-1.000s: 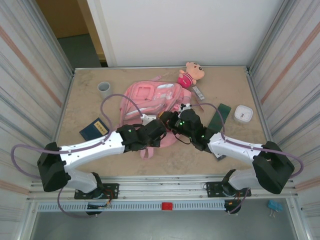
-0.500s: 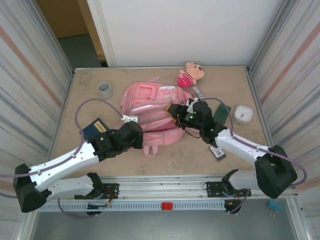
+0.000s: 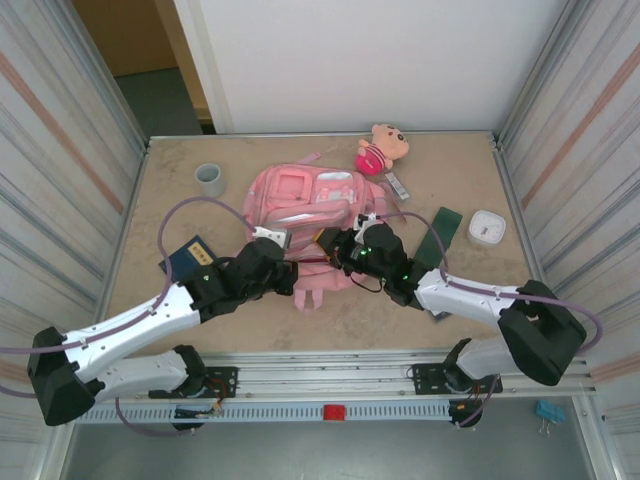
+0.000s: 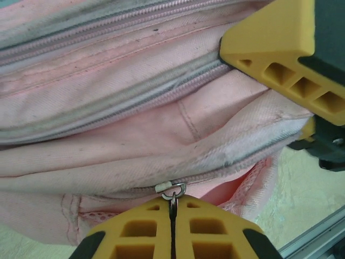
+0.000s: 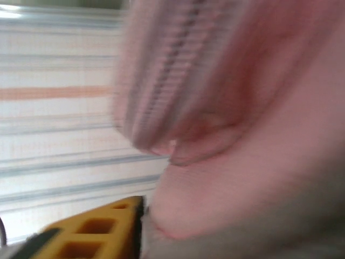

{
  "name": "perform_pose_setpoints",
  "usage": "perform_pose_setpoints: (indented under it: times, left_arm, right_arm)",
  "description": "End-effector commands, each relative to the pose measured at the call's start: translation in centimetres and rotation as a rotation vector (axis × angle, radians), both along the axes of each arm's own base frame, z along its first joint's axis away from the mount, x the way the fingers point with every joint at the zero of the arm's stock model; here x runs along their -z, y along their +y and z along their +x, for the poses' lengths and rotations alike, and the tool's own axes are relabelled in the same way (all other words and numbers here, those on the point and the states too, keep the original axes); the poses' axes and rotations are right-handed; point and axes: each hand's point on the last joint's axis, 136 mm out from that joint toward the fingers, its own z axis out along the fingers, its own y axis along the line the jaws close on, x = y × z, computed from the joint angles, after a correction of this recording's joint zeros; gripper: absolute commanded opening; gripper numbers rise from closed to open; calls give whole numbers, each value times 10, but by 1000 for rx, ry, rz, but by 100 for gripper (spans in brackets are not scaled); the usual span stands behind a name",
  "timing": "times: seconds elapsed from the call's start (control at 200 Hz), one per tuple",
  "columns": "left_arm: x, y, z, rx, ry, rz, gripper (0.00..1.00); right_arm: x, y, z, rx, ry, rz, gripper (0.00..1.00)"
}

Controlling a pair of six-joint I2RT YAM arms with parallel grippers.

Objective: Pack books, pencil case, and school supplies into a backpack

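Table (image 3: 460,165): L gripper (image 4: 171,209) (jaws closed) pinches backpack (image 4: 135,135) zip (image 4: 172,190).

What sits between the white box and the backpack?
A dark green book lying flat, its near end under the right arm; the top view shows it.

The view is motion-blurred. A large pink fabric backpack (image 5: 242,162) occupies the centre and right, its folds and a zip line running diagonally from the top. The right hand (image 5: 132,226) shows one yellow ribbed plastic finger (image 5: 91,233) at the lower left, its tip at the fabric edge. Its opening cannot be determined. Behind, a pale ribbed wall panel (image 5: 54,140) carries a horizontal orange stripe (image 5: 54,93).
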Motion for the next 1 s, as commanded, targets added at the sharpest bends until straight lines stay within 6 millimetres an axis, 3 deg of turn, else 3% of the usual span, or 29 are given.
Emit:
perform_pose_setpoints:
  times: [0.0,0.16,0.281,0.316,0.406,0.441,0.621,0.696,0.747,0.832,0.992]
  left_arm:
    - [-8,17,3,-43,-40,27,0]
    - [3,37,2,-52,-47,30,0]
    - [-2,29,2,20,-84,-37,0]
    - [-6,22,1,52,-95,-61,0]
    - [-18,1,-2,137,-112,-133,0]
    - [-23,-6,-2,160,-117,-159,0]
    - [-37,-23,-1,208,-132,-224,0]
    - [-38,-23,-1,214,-137,-220,0]
    - [-36,-20,-1,207,-136,-205,0]
    - [-24,-6,4,155,-130,-126,0]
    - [-6,24,12,110,-154,18,0]
  right_arm:
    - [-25,-20,6,18,-71,-9,9]
    - [-44,-49,11,-89,-98,-30,6]
    - [-58,-54,8,-205,-116,-63,11]
    - [-60,-55,9,-209,-116,-65,17]
    - [-56,-51,11,-158,-90,-46,50]
    - [-53,-48,11,-132,-83,-31,58]
    - [-47,-27,5,-16,-89,9,64]
    - [-46,-22,3,-11,-100,-4,57]
    - [-46,-22,3,-17,-103,-13,40]
    - [-49,-27,3,-38,-121,-25,21]
    - [-78,-39,1,-183,-197,-20,8]
